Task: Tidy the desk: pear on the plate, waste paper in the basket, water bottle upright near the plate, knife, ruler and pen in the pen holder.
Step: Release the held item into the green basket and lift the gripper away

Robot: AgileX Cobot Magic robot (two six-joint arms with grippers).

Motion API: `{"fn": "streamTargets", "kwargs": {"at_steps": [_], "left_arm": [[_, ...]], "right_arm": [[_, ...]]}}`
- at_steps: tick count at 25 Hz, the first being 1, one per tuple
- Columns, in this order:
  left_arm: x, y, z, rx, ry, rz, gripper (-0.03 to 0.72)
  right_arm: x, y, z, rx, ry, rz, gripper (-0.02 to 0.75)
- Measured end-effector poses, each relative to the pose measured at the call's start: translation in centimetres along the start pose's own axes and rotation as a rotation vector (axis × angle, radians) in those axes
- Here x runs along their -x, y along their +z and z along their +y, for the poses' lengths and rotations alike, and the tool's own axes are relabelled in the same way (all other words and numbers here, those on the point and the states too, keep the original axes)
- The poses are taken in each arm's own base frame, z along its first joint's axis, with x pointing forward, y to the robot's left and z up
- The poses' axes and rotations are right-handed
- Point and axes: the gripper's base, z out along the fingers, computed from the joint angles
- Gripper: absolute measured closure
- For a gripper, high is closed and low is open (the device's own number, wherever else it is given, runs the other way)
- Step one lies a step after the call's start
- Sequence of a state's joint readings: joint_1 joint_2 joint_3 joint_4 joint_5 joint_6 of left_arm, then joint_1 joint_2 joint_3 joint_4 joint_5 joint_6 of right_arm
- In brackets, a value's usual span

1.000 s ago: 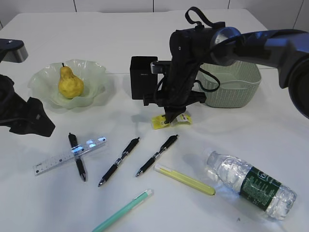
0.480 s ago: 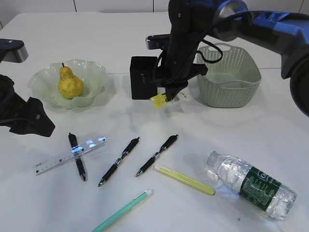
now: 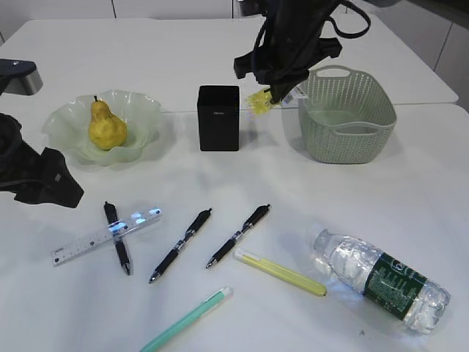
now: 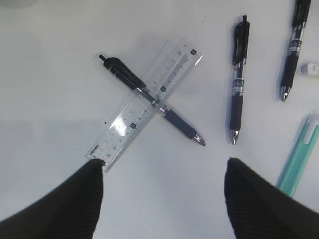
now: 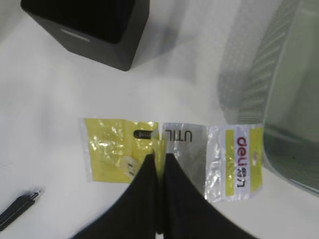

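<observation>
Our right end effector (image 5: 160,164) is clenched on the crinkly yellow-and-clear waste packet (image 5: 172,157), carried high beside the sage-green perforated basket (image 3: 348,110) for dropping; left end effector (image 4: 162,199) hangs released.

white desk (image 3: 220,44) with plate (image 3: 139,117), pen holder (image 3: 218,117), basket (image 3: 344,110), water bottle (image 3: 381,282), ruler (image 3: 88,240)

Right arm (image 3: 293,44) raised, jaws pinched together; left arm (image 3: 37,180) low, jaws apart.

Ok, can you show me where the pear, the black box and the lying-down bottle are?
pear (image 3: 107,130), exterior view, on its round yellow belly.
pen holder (image 3: 218,121), exterior view, on its black front face.
water bottle (image 3: 388,279), exterior view, on its dark green label.
</observation>
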State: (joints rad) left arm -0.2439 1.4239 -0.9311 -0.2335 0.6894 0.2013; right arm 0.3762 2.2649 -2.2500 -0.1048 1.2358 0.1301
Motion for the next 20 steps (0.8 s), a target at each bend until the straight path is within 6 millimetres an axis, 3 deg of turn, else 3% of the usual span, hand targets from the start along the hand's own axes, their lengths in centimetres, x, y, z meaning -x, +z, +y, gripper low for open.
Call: {"fn": "streamTargets", "kwargs": {"at_steps": [3, 4, 14, 20], "left_arm": [[0.0, 0.0, 0.0, 0.0, 0.0, 0.0, 0.151], [0.0, 0.0, 0.0, -0.001, -0.001, 0.0, 0.151], [0.0, 0.0, -0.1, -0.008, -0.01, -0.002, 0.151], [0.0, 0.0, -0.1, -0.012, -0.013, -0.002, 0.151]], "right_arm": [[0.1, -0.3, -0.7, -0.007, 0.01, -0.004, 0.723], [0.2, -0.5, -2.3, -0.02, 0.04, -0.007, 0.723], [0.0, -0.8, -8.9, -0.072, 0.162, -0.007, 0.723], [0.0, -0.8, -9.9, -0.078, 0.183, -0.012, 0.723]]}}
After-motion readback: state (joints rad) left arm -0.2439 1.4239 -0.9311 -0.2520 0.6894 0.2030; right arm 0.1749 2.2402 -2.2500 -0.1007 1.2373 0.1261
